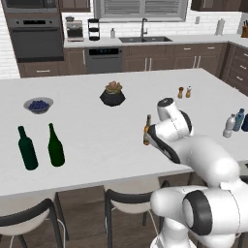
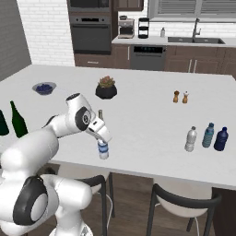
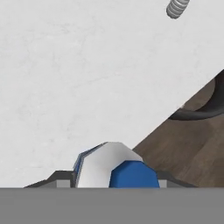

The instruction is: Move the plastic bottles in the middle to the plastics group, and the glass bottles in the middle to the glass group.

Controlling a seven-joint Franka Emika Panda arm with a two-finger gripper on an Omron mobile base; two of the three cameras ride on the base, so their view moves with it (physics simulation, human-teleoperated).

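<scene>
My gripper [image 2: 102, 139] points down near the counter's front edge and is shut on the plastic bottle with the blue label and blue cap [image 2: 103, 151]. That bottle [image 3: 124, 173] sits between my fingertips in the hand view. I cannot tell if its base touches the counter. The amber glass bottle [image 1: 147, 130] stands just behind my hand. The plain greyish plastic bottle [image 2: 190, 139] stands at the right, beside the plastics group: a blue-tinted bottle [image 2: 208, 135] and a darker blue one [image 2: 221, 139]. The glass group, two tall green bottles [image 1: 26, 147] [image 1: 55, 145], stands at the far left.
A dark bowl with a plant [image 1: 112, 94], a grey bowl of blue berries [image 1: 38, 105] and two small shakers [image 2: 180, 97] sit farther back on the white counter [image 1: 97, 126]. Dark stools [image 2: 184, 203] stand under the front edge.
</scene>
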